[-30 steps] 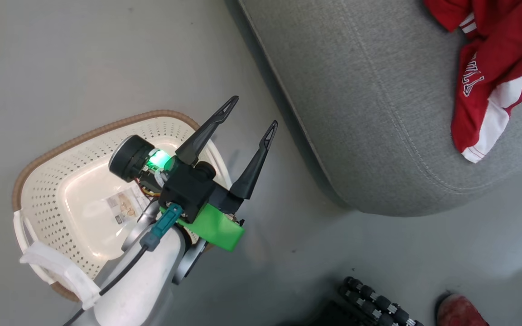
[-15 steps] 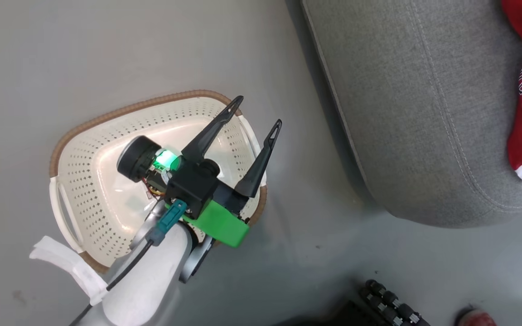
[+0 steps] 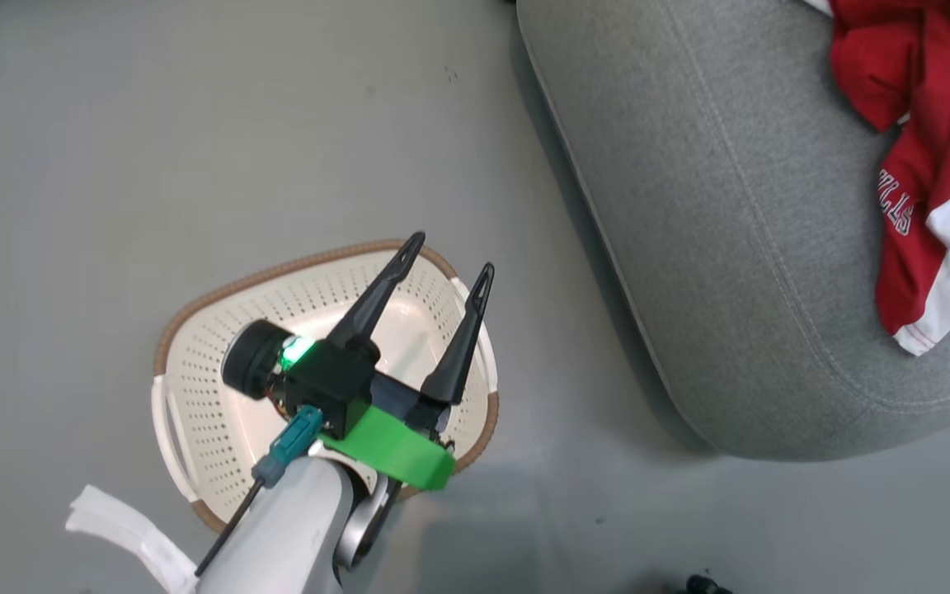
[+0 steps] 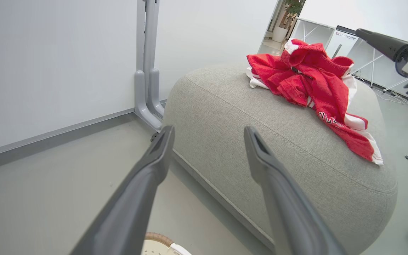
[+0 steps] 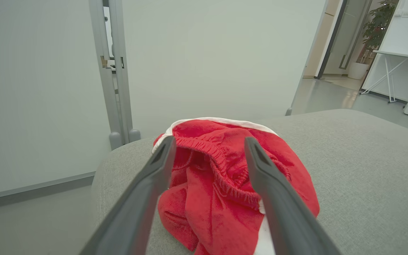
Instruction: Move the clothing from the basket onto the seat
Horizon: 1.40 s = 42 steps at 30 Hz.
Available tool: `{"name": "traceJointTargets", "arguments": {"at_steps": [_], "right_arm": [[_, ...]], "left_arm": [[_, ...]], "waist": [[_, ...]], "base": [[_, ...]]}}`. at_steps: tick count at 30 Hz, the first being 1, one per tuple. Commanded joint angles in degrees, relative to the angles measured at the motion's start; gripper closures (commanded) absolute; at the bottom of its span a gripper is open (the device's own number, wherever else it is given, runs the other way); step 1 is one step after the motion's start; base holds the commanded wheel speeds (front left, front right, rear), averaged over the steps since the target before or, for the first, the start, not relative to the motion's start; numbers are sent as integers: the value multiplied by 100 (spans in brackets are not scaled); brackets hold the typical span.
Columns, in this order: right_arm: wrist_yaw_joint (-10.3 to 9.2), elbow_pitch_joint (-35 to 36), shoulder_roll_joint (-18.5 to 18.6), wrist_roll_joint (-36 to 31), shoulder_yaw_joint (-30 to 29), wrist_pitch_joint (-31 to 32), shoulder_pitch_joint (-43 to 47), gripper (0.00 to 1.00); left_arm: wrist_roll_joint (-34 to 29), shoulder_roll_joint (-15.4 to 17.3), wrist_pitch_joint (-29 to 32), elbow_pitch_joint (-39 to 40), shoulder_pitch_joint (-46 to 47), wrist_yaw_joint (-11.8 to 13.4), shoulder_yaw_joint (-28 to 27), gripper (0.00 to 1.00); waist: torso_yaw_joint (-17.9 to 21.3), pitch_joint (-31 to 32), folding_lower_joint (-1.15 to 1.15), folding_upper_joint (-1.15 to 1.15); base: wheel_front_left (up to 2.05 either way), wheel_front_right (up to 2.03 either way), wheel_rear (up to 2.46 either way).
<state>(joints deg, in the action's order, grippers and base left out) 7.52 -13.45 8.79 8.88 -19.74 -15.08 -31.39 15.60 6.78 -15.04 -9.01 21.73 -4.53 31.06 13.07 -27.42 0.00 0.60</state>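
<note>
Red cloth decides this one: the clothing (image 3: 924, 124) lies heaped on the seat (image 3: 731, 206), at the right of my head view. Its long axis runs from the bunched waistband down to a white-trimmed end trailing toward the seat's rounded edge.

My left gripper (image 3: 452, 252) hangs over the basket (image 3: 195, 396) on the floor (image 3: 195, 124), fingers spread and holding nothing. What I can see of the basket's bottom looks bare, though my forearm hides part of it. From that gripper the heap lies ahead and off to the right, well apart, with a strip of floor and the seat's near edge between.

My right gripper (image 5: 209, 141) is far nearer. Its fingers are spread too, pointing straight at the elastic waistband, which sits between them in the wrist view. I cannot tell whether the tips touch the fabric, but nothing is clamped.

I judge the transfer done or close to it. Any tidying of the heap falls to the right arm, while the left should just check the hidden part of the basket.
</note>
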Motion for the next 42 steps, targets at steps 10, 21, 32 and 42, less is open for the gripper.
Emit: {"name": "traceJointTargets", "arguments": {"at_steps": [10, 21, 32, 42], "right_arm": [[-6, 396, -468, 154, 590, -13, 1620, 0], [-7, 899, -577, -21, 1732, -13, 2561, 0], [-7, 1052, -579, 135, 2300, -13, 3107, 0], [-7, 1237, -581, 169, 2089, -13, 3738, 0]], "left_arm": [[170, -312, -19, 22, -1080, 7, -537, 0], [78, -386, -13, 231, -1834, 127, -1242, 0], [-112, -386, -12, 920, -2596, 295, -1928, 0], [-461, -387, -13, 1177, -3270, 182, -2239, 0]], "waist": [[-738, 1668, 0, -60], [-1426, 2381, 0, -60], [-1775, 2835, 0, -60], [-1758, 3133, 0, -60]], "base": [[0, 0, 0], [0, 0, 0], [0, 0, 0], [0, 0, 0]]}}
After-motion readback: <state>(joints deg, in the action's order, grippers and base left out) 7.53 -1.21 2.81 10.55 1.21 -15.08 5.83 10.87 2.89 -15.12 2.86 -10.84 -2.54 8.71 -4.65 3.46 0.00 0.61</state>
